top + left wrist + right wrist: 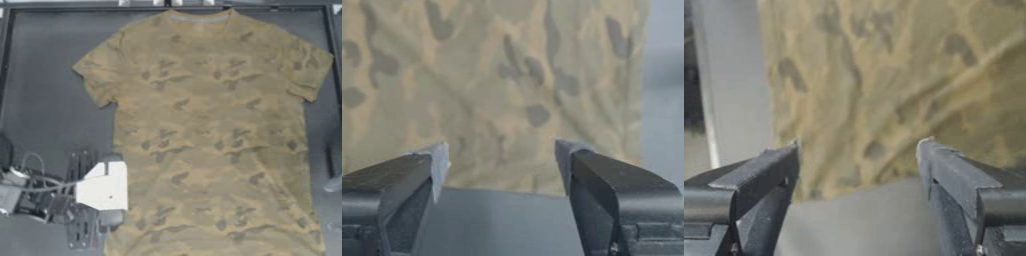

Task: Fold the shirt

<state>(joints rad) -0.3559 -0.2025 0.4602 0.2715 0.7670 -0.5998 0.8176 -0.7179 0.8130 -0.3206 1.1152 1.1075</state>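
Note:
The shirt [210, 130] lies spread flat on the table, front up, with its pale grey neckband [198, 19] at the far edge and both short sleeves out to the sides. My left gripper [113, 188] is at the shirt's left side edge near the hem, open, its jaws just short of the edge. In the left wrist view the left gripper [501, 150] holds nothing, and the shirt [495, 85] lies just beyond the tips. My right gripper [858, 150] is open at the shirt's [898, 85] right edge and barely shows in the top view.
Dark table [47, 115] shows bare to the left of the shirt and in a narrow strip on the right. A raised frame [80, 7] runs along the far edge. The left arm's cables [33, 182] lie at the lower left.

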